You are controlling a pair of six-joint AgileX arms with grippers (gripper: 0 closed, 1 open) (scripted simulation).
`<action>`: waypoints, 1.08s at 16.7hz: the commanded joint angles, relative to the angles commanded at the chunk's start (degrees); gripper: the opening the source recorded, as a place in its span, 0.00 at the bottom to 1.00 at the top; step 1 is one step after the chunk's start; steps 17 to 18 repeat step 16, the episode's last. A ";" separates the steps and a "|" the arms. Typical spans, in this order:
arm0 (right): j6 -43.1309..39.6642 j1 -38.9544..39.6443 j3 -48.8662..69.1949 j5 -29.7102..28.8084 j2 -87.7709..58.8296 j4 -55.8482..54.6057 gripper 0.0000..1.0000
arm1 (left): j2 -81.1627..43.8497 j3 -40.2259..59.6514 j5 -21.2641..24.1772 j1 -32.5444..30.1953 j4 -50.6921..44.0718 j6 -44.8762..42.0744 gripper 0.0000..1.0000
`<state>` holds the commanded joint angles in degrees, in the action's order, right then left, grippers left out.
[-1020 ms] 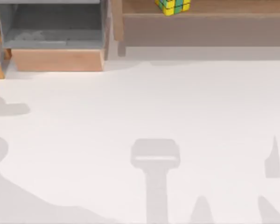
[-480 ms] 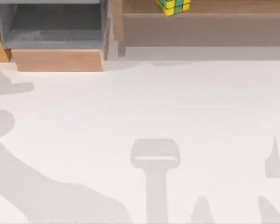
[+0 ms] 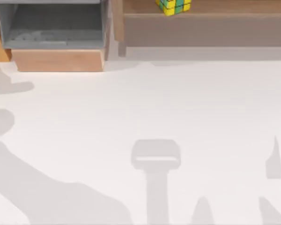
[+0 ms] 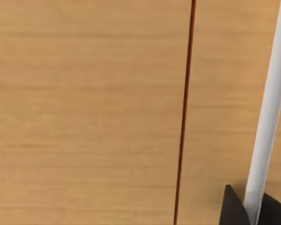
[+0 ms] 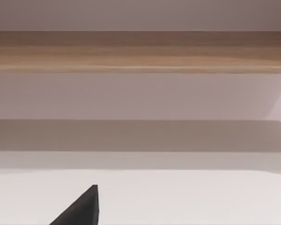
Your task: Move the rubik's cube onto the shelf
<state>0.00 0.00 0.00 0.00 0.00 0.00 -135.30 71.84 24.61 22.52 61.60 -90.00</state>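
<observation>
The cube point(image 3: 173, 6) sits on the shelf point(image 3: 210, 29) near its post point(image 3: 117, 23), clear of the box point(image 3: 56, 35), so we judge it delivered; we cannot tell either claw's state.

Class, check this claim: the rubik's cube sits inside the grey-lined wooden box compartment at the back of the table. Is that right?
Not quite. The top view shows the rubik's cube sitting on the shelf, the long wooden ledge at the back of the table, not inside the grey-lined box compartment, which stands to the shelf's left.
</observation>
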 joint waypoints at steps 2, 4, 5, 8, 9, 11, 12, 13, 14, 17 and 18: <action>0.00 0.00 0.00 0.00 0.00 0.00 1.00 | 0.00 0.00 0.00 0.00 0.00 0.00 0.38; 0.00 0.00 0.00 0.00 0.00 0.00 1.00 | 0.00 0.00 0.00 0.00 0.00 0.00 0.53; 0.00 0.00 0.00 0.00 0.00 0.00 1.00 | 0.00 0.00 0.00 0.00 0.00 0.00 0.60; 0.00 0.00 0.00 0.00 0.00 0.00 1.00 | 0.00 0.00 0.00 0.00 0.00 0.00 0.83; 0.00 0.00 0.00 0.00 0.00 0.00 1.00 | 0.00 0.00 0.00 0.00 0.00 0.00 0.90; 0.00 0.00 0.00 0.00 0.00 0.00 1.00 | 0.00 0.00 0.00 0.00 0.00 0.00 1.00; 0.00 0.00 0.00 0.00 0.00 0.00 1.00 | 0.00 0.00 0.00 0.00 0.00 0.00 1.00; 0.00 0.00 0.00 0.00 0.00 0.00 1.00 | 0.00 0.00 0.00 0.00 0.00 0.00 1.00; 0.00 0.00 0.00 0.00 0.00 0.00 1.00 | 0.00 0.00 0.00 0.00 0.00 0.00 1.00; 0.00 0.00 0.00 0.00 0.00 0.00 1.00 | 0.00 0.00 0.00 0.00 0.00 0.00 1.00; 0.00 0.00 0.00 0.00 0.00 0.00 1.00 | 0.00 0.00 0.00 0.00 0.00 0.00 1.00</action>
